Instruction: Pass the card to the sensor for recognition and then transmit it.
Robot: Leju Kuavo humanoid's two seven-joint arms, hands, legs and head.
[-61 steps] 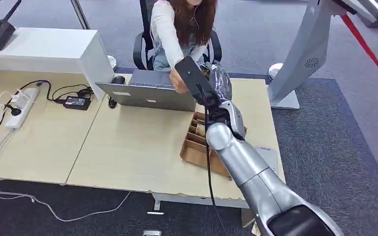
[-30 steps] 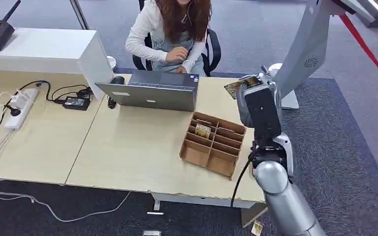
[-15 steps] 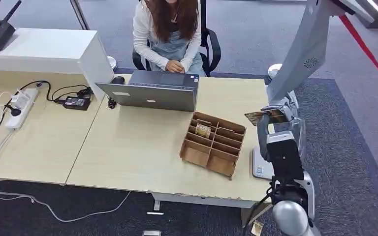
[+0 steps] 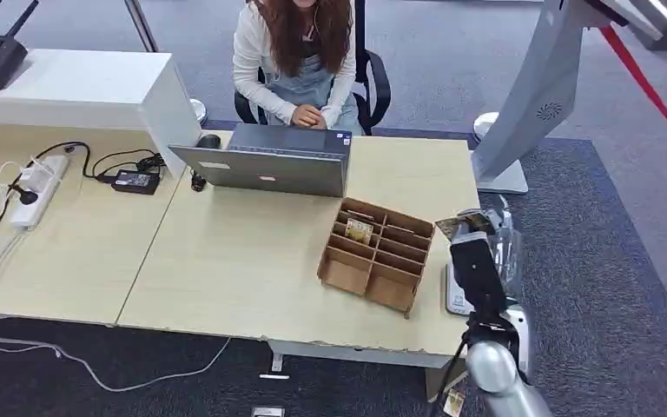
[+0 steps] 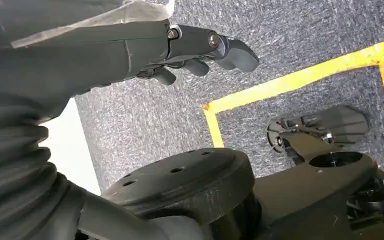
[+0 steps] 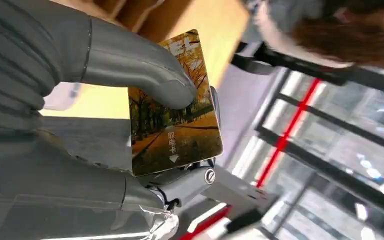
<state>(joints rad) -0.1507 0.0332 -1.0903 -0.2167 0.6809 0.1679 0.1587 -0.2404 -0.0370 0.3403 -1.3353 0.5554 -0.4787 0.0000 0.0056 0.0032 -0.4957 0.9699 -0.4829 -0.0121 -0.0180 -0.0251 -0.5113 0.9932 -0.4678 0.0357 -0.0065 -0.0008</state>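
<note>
**Card in hand above the reader at the desk's right edge**

While the right hand [image 4: 479, 233] hung well above the tabletop's right edge, it held the card [image 6: 175, 107] pinched between the thick thumb, pressed on its printed face, and the darker fingers behind it. The card showed an autumn avenue of trees with a few characters and a small arrow. From the head view its edge peeked out at the top of the hand, above a flat white device, the sensor [image 4: 457, 295], which lay near the front right corner of the tabletop, partly hidden by the forearm.

Judging from this, the recognition step was in hand: the card was still well above the sensor, not touching it. The next move would call for bringing the card flat and close over the sensor's face, then carrying it across toward the person [image 4: 300, 52] seated at the far edge behind the laptop [image 4: 265, 165], without loosening the pinch.

The cardboard organiser [image 4: 375, 254] stood just beside the hand, toward the middle of the tabletop. One of its far compartments held a card-like item [image 4: 358, 230]; the other compartments looked empty.

The left hand [image 5: 200, 47] hung over grey carpet, fingers loosely curled and holding nothing.
</note>
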